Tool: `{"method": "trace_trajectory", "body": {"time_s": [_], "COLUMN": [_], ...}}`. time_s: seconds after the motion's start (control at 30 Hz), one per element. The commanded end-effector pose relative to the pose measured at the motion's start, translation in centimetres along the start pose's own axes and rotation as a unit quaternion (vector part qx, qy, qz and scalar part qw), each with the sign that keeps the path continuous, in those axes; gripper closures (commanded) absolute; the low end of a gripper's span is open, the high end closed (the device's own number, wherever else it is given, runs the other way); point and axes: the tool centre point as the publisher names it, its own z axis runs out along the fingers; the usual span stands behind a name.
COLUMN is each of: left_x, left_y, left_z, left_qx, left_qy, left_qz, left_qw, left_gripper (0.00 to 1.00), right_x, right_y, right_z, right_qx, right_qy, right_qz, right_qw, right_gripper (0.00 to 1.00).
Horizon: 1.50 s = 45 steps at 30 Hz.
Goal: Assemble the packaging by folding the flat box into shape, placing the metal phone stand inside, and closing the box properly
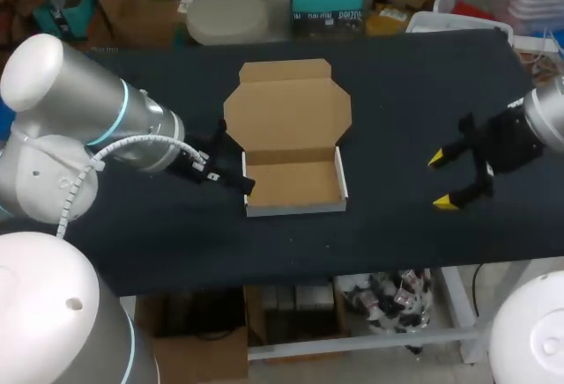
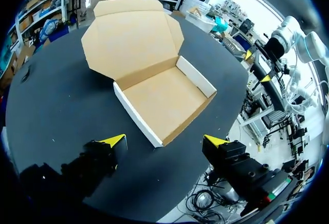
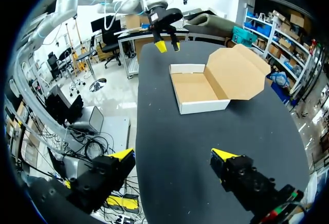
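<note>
At the centre of the head view, our box (image 1: 293,181) sits on the black tabletop (image 1: 397,93), its tray formed and its lid lying open toward the upper frame. Our left claw (image 1: 225,159) is just beside the tray's left wall. Its tips are hidden there, but the left wrist view shows the fingers (image 2: 114,141) apart, with the box just ahead. Our right claw (image 1: 441,180), also spread, hangs well apart at middle right.

I count one box (image 1: 295,151), one table (image 1: 397,93), and two grippers: left gripper (image 2: 164,142) and right gripper (image 1: 441,180). Yellow fingertips (image 2: 115,141): four, probably; the left pair is obscured overhead.
</note>
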Motion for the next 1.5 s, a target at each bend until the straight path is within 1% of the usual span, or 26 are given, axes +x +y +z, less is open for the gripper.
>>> {"method": "trace_trajectory", "body": {"time_s": [0.03,0.13,0.27,0.33,0.4,0.57,0.6,0.63,0.67,0.7,0.77,0.8,0.83,0.87,0.9,0.93,1.0,1.07,1.17,1.2,1.23,1.3,1.37,1.5], "left_x": [0.5,0.4,0.3,0.2,0.2,0.4,0.4,0.4,0.4,0.3,0.3,0.2,0.2,0.2,0.0,0.0,0.0,0.0,-0.2,-0.3,-0.2,-0.3,-0.3,-0.2], "left_y": [1.6,2.1,2.8,3.1,3.3,3.9,4.0,4.0,4.1,4.1,4.3,4.3,4.4,4.5,4.5,4.6,4.9,5.1,5.3,5.3,5.3,5.3,5.2,4.8], "left_z": [-2.3,-3.1,-4.1,-4.7,-5.3,-6.9,-7.2,-7.5,-7.8,-8.0,-8.4,-8.6,-8.9,-9.0,-9.2,-9.5,-9.9,-10.2,-10.7,-10.9,-11.1,-11.4,-11.7,-12.2], "left_qx": [0.026,0.027,0.027,0.028,0.027,0.019,0.016,0.015,0.012,0.007,0.004,0.001,0.001,0.000,0.000,0.002,0.005,0.006,0.005,0.006,0.006,0.005,0.002,-0.008], "left_qy": [-0.008,-0.011,-0.014,-0.019,-0.025,-0.043,-0.050,-0.053,-0.057,-0.062,-0.069,-0.076,-0.076,-0.080,-0.083,-0.082,-0.088,-0.092,-0.100,-0.100,-0.103,-0.102,-0.102,-0.109], "left_qz": [0.002,-0.002,-0.011,-0.024,-0.041,-0.081,-0.100,-0.106,-0.115,-0.132,-0.142,-0.160,-0.162,-0.173,-0.184,-0.183,-0.197,-0.208,-0.237,-0.234,-0.240,-0.251,-0.261,-0.281], "left_qw": [1.000,1.000,0.999,0.999,0.998,0.996,0.994,0.993,0.992,0.989,0.987,0.984,0.984,0.982,0.979,0.980,0.976,0.974,0.966,0.967,0.965,0.963,0.960,0.954], "left_gripper": [0.00,0.00,0.00,0.00,0.00,0.00,0.00,0.00,0.00,0.00,0.00,0.00,0.00,0.00,0.00,0.00,0.00,0.00,0.00,0.00,0.00,0.00,0.00,0.00], "right_x": [-0.1,-0.1,0.0,0.0,0.0,0.2,0.2,0.1,0.0,0.0,0.0,0.0,0.0,0.0,-0.1,-0.1,-0.1,-0.1,0.1,0.2,0.2,0.3,0.4,0.6], "right_y": [0.0,0.0,0.0,0.0,-0.1,-0.4,-0.5,-0.6,-0.8,-0.9,-1.1,-1.2,-1.4,-1.5,-1.6,-1.8,-2.0,-2.2,-2.5,-2.5,-2.6,-2.8,-3.0,-3.2], "right_z": [-0.1,-0.1,-0.6,-0.9,-1.3,-2.7,-2.9,-3.1,-3.2,-3.4,-3.7,-4.0,-4.2,-4.4,-4.6,-4.8,-5.4,-5.8,-6.5,-6.7,-6.9,-7.3,-7.7,-8.5], "right_qx": [-0.002,-0.002,0.004,0.006,0.017,0.020,0.025,0.039,0.044,0.041,0.061,0.055,0.056,0.064,0.061,0.057,0.064,0.063,0.063,0.064,0.067,0.064,0.063,0.069], "right_qy": [0.001,0.001,-0.003,-0.006,-0.013,-0.023,-0.021,-0.023,-0.024,-0.022,-0.032,-0.033,-0.035,-0.042,-0.045,-0.042,-0.056,-0.061,-0.073,-0.077,-0.082,-0.084,-0.085,-0.095], "right_qz": [0.000,0.000,0.019,0.031,0.053,0.099,0.116,0.136,0.155,0.165,0.200,0.209,0.220,0.239,0.246,0.255,0.284,0.299,0.327,0.333,0.344,0.357,0.377,0.402], "right_qw": [1.000,1.000,1.000,0.999,0.998,0.995,0.993,0.990,0.987,0.985,0.977,0.976,0.973,0.968,0.966,0.964,0.955,0.950,0.940,0.938,0.933,0.928,0.920,0.908], "right_gripper": [0.00,0.00,0.00,0.00,0.00,0.00,0.00,0.00,0.00,0.00,0.00,0.00,0.00,0.00,0.00,0.00,0.00,0.00,0.00,0.00,0.00,0.00,0.00,0.00]}}
